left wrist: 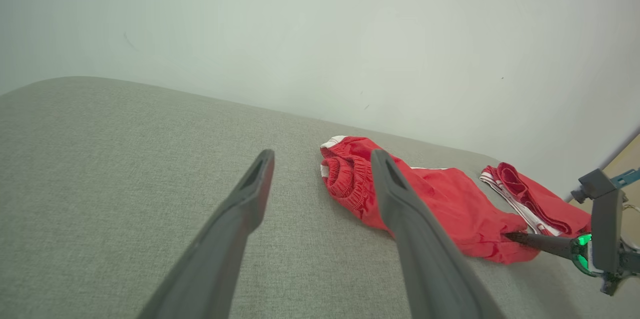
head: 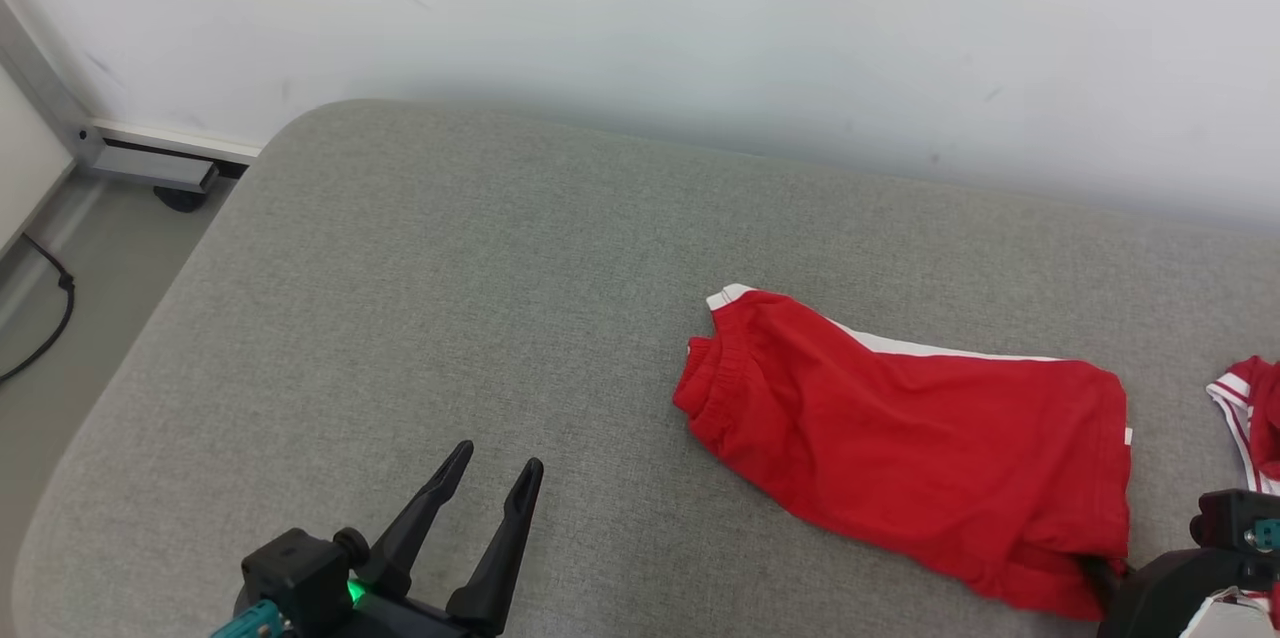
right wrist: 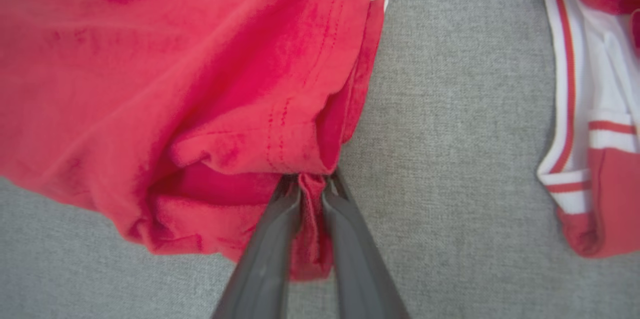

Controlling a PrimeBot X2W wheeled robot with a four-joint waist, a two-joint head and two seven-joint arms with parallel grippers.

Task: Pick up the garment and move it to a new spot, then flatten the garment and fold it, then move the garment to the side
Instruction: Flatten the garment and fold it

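Observation:
The garment (head: pixel 900 438) is a pair of red shorts with a white side stripe, lying folded on the grey cushioned surface (head: pixel 400 298) right of centre. Its elastic waistband points left. My right gripper (right wrist: pixel 312 184) is at its near right corner, shut on a bunched fold of red hem that shows between the two fingers. In the head view only the right gripper's dark body (head: pixel 1180 588) shows at the garment's lower right corner. My left gripper (head: pixel 497 458) stands open above the bare surface, well left of the garment (left wrist: pixel 440 199), holding nothing.
A second red and white piece of clothing (head: pixel 1250 408) lies at the right edge, a short gap from the shorts (right wrist: pixel 200 84). A white wall runs behind the surface. At far left are the floor, a black cable (head: pixel 50 318) and a metal rail.

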